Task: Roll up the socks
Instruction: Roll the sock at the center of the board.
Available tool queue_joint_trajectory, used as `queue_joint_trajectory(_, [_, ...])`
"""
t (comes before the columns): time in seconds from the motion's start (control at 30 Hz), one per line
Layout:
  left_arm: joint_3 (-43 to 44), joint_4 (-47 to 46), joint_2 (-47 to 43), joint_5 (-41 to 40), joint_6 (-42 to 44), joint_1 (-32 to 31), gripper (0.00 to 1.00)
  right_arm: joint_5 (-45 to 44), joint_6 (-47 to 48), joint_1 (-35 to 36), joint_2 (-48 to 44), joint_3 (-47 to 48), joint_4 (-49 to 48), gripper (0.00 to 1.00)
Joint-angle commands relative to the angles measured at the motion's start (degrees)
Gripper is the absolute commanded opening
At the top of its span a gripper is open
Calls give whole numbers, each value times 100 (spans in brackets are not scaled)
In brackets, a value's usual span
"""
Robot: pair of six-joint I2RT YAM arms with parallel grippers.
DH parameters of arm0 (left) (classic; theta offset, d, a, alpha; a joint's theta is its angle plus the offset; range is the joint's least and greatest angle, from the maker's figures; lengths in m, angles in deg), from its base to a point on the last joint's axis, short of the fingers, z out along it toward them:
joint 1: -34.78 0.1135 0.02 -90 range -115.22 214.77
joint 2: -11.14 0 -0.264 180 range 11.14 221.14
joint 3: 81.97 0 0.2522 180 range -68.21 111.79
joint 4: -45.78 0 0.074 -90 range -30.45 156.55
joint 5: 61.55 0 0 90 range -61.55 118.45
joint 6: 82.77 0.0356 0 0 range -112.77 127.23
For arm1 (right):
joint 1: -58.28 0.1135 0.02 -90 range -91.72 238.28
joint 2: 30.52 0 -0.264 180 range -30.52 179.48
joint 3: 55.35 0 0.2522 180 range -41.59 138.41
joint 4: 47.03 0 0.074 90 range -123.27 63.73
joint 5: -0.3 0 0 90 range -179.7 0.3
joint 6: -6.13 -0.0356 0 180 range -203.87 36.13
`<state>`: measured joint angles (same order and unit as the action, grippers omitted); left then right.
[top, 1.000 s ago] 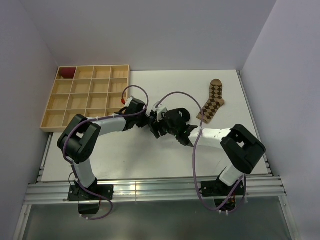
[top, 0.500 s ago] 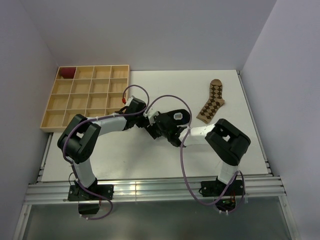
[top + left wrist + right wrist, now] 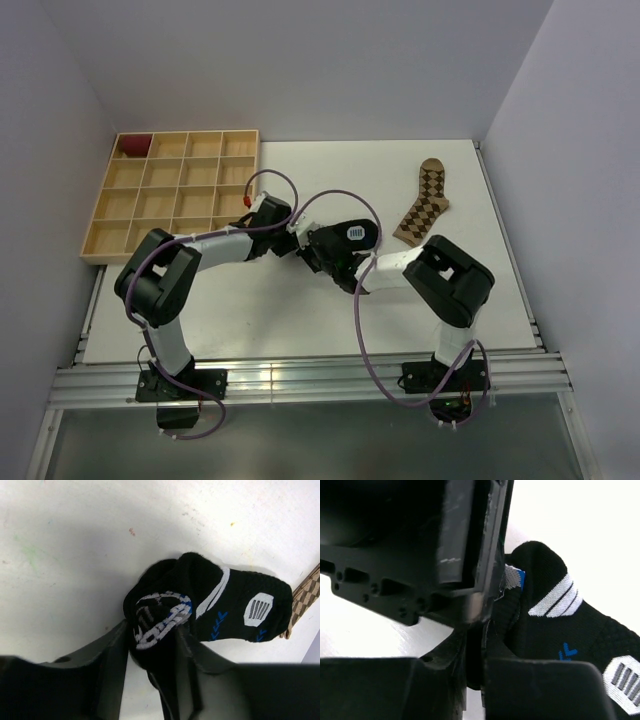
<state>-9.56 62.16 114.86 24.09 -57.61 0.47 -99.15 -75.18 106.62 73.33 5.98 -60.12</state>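
The black white-marked knit sock (image 3: 240,605) looks soft, limp; left tool (image 3: 152,630) opens around its rolled cuff, right tool (image 3: 477,645) pinches alongside.

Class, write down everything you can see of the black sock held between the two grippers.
The black sock is knitted fabric with white stripes, blue chevrons and a white ribbed patch near one end. Its other end is rolled up, showing white and blue patterning. It rests on the table, the left gripper opening around the rolled end, the right gripper pinching fabric beside it.

Half-rolled black sock (image 3: 354,233); flat argyle sock (image 3: 424,203)
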Motion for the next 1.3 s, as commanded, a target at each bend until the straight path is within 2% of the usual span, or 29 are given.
queue_joint_trajectory(0.0, [-223, 478, -141, 155, 191, -94, 45, 548, -472, -218, 13, -142, 48, 0])
queue_joint_trajectory(0.07, [-293, 407, -255, 129, 165, -94, 60, 1093, -822, -447, -84, -204, 118, 0])
queue_joint_trajectory(0.23, [-372, 284, -668, -29, 94, -94, 72, 2481, -1623, -1159, 12, -152, 259, 0])
queue_joint_trajectory(0.4, [-644, -85, -1107, -196, -46, -94, 88, 3859, -2107, -1686, 521, 260, 522, 0])
queue_joint_trajectory(0.57, [-1005, -576, -1311, -267, -143, -85, 89, 4784, -2801, -2169, 978, 595, 611, 0])
queue_joint_trajectory(0.73, [-970, -770, -1135, -197, -99, -85, 86, 5584, -3723, -2522, 1207, 596, 260, 0])
queue_joint_trajectory(0.97, [-865, -1192, -933, -311, -99, -85, 82, 5656, -4094, -2672, 1488, 683, 339, 0])
queue_joint_trajectory(1.27, [-337, -1070, -275, -390, -196, -68, 80, 5568, -4244, -2680, 1568, 587, 242, 0])
